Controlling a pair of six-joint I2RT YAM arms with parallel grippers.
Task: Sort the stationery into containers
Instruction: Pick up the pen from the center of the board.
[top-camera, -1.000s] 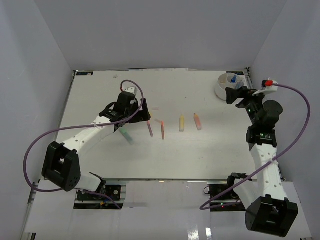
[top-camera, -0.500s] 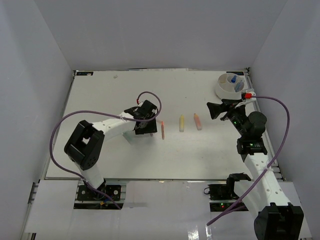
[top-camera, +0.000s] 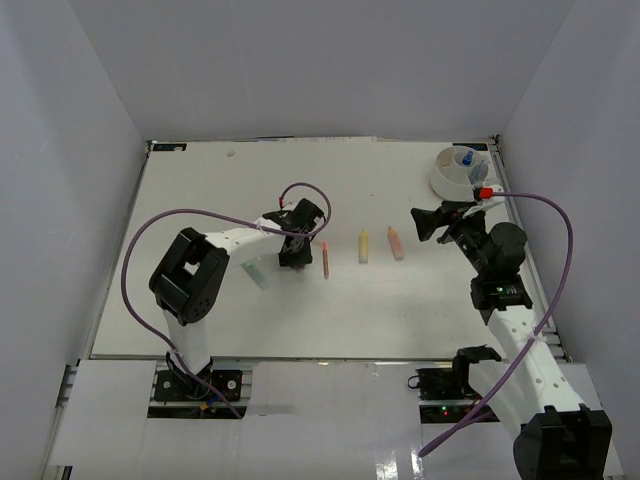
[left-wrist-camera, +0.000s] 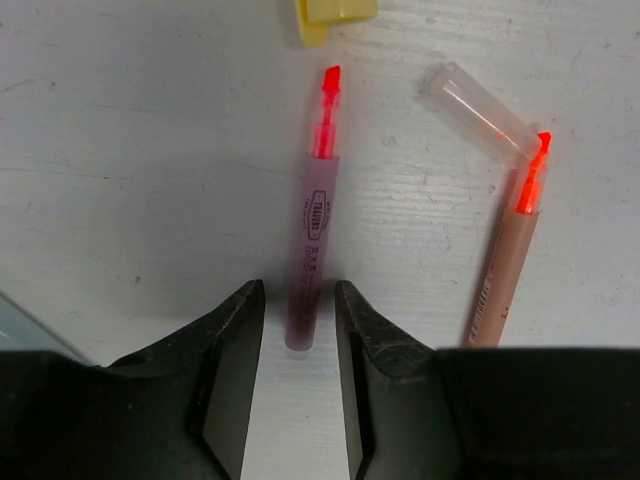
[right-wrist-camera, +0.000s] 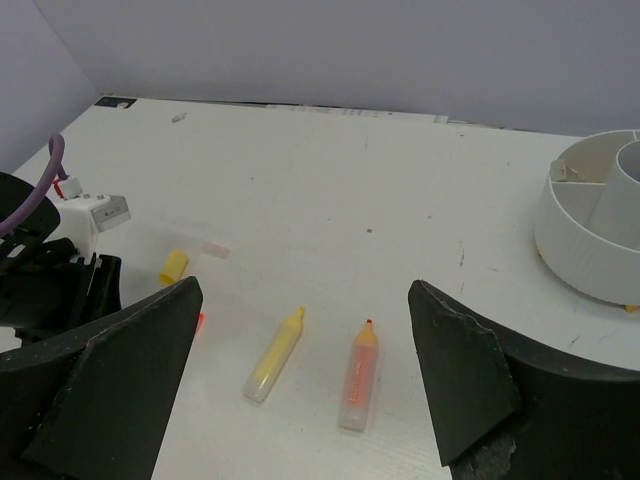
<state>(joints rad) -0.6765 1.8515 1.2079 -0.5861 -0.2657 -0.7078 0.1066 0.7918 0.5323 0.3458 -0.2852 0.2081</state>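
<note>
A purple highlighter (left-wrist-camera: 311, 225) with an uncapped red tip is seen lying flat on the white surface (left-wrist-camera: 120, 150), its rear end lodged between the two dark fingers (left-wrist-camera: 232, 345) of the left end effector (left-wrist-camera: 298, 330). The fingers are drawn in narrowly on either side of the barrel, but actual contact cannot be told from the wrist view, since a thin strip of surface shows on each side. Just to its right an orange highlighter (left-wrist-camera: 505, 265) is laid, also uncapped, with a clear cap (left-wrist-camera: 478, 110) resting at its tip. A yellow cap (left-wrist-camera: 335, 14) is cut off by the top edge of that view. In the top view the left end effector (top-camera: 292, 252) is placed low over the surface, with a green pen (top-camera: 256, 271) lying to its left and the orange highlighter (top-camera: 325, 259) to its right. Further right, a yellow highlighter (top-camera: 363, 245) and another orange highlighter (top-camera: 396, 243) are laid side by side, well apart from the first group. The round white tub (top-camera: 445, 178) is set at the far right corner, with a blue-capped bottle (top-camera: 467, 159) held inside it. The right end effector (top-camera: 420, 222) is held above the surface between the tub and the highlighters, its fingers (right-wrist-camera: 110, 390) spread wide with nothing between them.
</note>
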